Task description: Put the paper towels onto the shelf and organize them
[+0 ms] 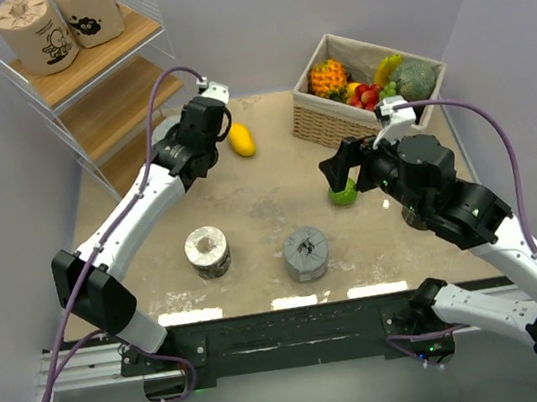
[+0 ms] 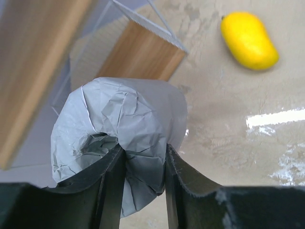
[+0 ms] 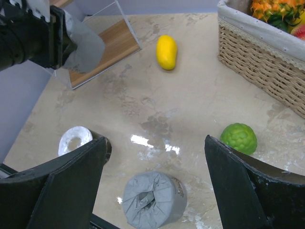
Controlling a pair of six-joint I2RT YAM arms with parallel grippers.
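Paper towels, five rolls in view; tan printed roll and second tan roll upright, side by side on the top board of the shelf; pale grey wrapped roll clamped in the left gripper, fingers closed on its crumpled wall, just beside the shelf's lowest board; cream roll and dark grey roll on the table, apart, core holes upward; right gripper spread wide, holding nothing, above the table near the green lime; yellow mango near the left gripper; wicker basket of fruit at far right.
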